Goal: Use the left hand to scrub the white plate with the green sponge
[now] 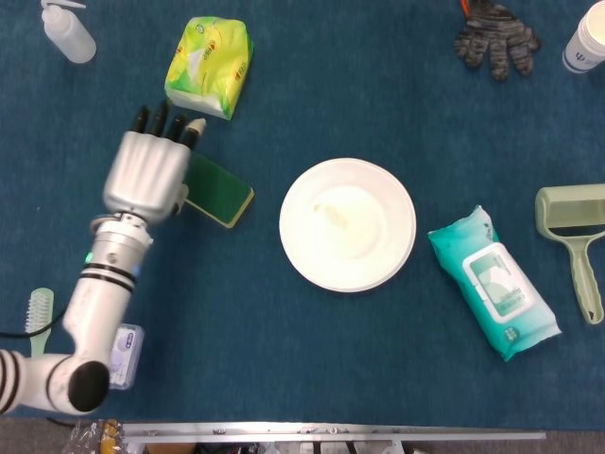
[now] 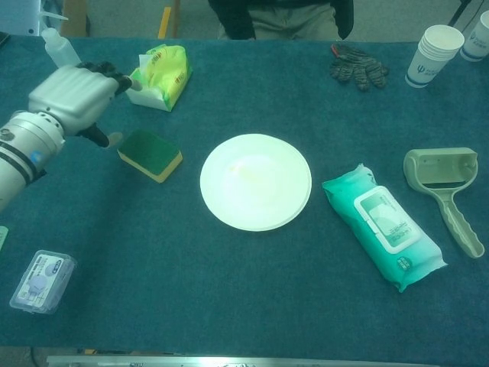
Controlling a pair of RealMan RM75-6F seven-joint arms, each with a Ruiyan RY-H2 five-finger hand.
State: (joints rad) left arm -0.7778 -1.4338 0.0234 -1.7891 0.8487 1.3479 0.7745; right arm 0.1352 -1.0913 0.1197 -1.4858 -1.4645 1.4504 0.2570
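The white plate (image 1: 348, 224) (image 2: 255, 181) lies flat mid-table with a faint smear at its centre. The green sponge (image 1: 219, 191) (image 2: 150, 154), green side up over a yellow base, lies on the blue cloth to the plate's left, clear of its rim. My left hand (image 1: 146, 172) (image 2: 72, 95) hovers just left of the sponge with its fingers spread and nothing in them; in the head view its edge overlaps the sponge's left end. The right hand shows in neither view.
A yellow-green tissue pack (image 1: 208, 64) and a squeeze bottle (image 1: 68, 30) sit behind the hand. Right of the plate lie a wet-wipes pack (image 1: 492, 281) and a lint roller (image 1: 575, 232). A glove (image 1: 496, 38) and paper cups (image 2: 428, 55) are at the back right. A small plastic box (image 2: 42, 281) sits front left.
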